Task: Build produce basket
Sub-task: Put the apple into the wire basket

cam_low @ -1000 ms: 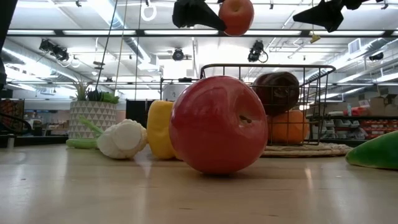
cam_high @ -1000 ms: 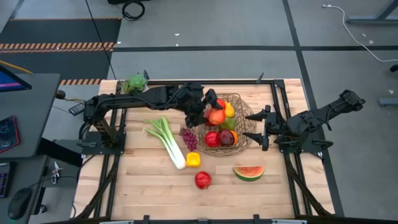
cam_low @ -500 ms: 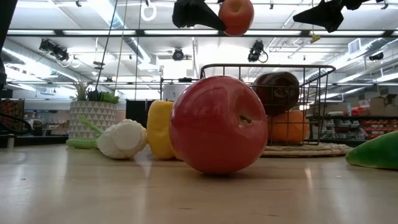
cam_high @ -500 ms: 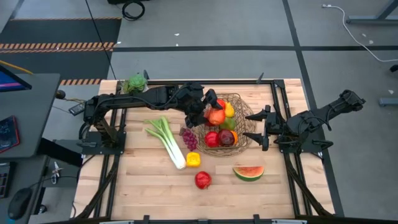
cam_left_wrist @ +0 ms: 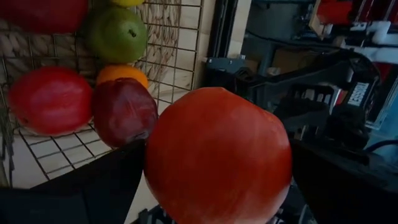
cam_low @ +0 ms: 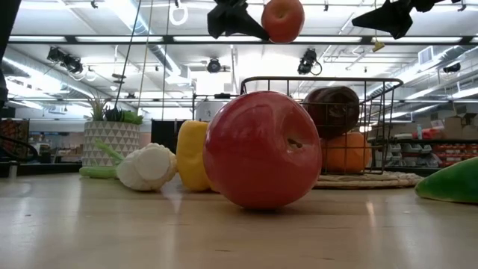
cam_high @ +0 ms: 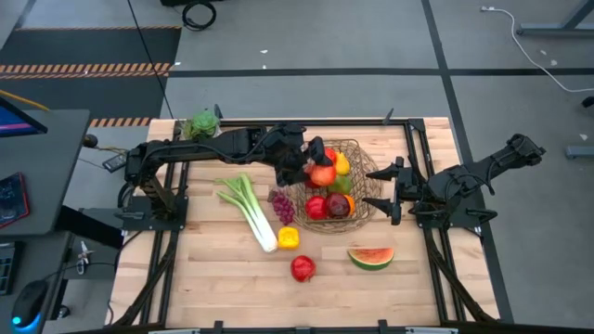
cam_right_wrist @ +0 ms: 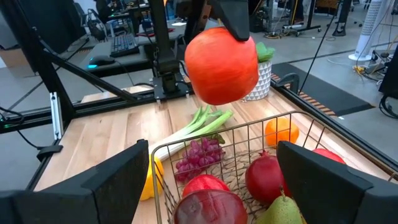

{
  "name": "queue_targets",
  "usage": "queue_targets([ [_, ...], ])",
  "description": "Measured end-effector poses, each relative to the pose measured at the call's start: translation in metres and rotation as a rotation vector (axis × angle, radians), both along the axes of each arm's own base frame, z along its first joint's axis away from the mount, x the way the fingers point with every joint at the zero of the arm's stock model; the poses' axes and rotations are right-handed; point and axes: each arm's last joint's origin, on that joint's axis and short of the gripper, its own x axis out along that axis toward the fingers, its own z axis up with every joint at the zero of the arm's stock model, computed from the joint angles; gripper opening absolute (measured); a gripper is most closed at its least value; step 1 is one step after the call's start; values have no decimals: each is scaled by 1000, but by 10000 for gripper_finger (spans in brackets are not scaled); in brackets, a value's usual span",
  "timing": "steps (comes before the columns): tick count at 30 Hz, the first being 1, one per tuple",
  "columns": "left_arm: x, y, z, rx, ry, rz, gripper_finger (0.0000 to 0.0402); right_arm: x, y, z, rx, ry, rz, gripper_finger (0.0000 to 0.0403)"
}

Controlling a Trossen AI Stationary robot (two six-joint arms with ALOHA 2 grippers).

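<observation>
1. While the left gripper [cam_high: 313,171] hangs above the far-left part of the basket [cam_high: 368,181], its fingers are clamped on a red apple [cam_high: 323,173], carried clear of the fruit below; the wrist view shows the apple [cam_left_wrist: 217,163] filling the span between the dark fingers.
2. Already in the basket lie a red fruit [cam_left_wrist: 51,100], a dark one [cam_left_wrist: 124,112], an orange [cam_left_wrist: 122,74] and a green pear [cam_left_wrist: 117,33], so the bowl is crowded.
3. On the table outside it remain the leek [cam_high: 249,211], grapes [cam_high: 282,207], a yellow pepper [cam_high: 289,238], another apple [cam_high: 303,268] and the watermelon slice [cam_high: 370,257].
4. The right gripper [cam_high: 393,190] waits with fingers apart just beside the basket's right rim.
5. Risk: released from this height, the apple would likely bounce off the rounded fruit under it and roll over the shallow rim.
6. Risk: lowering further could press into the pile and shove the light basket toward the right gripper.
</observation>
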Motion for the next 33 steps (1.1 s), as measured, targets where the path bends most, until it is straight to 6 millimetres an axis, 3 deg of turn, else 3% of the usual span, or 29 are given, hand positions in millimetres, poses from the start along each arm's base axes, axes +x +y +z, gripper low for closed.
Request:
queue_targets([
  [33, 0, 0, 0, 309, 13, -204, 389, 0, 0, 0, -1, 2, 0, 358],
])
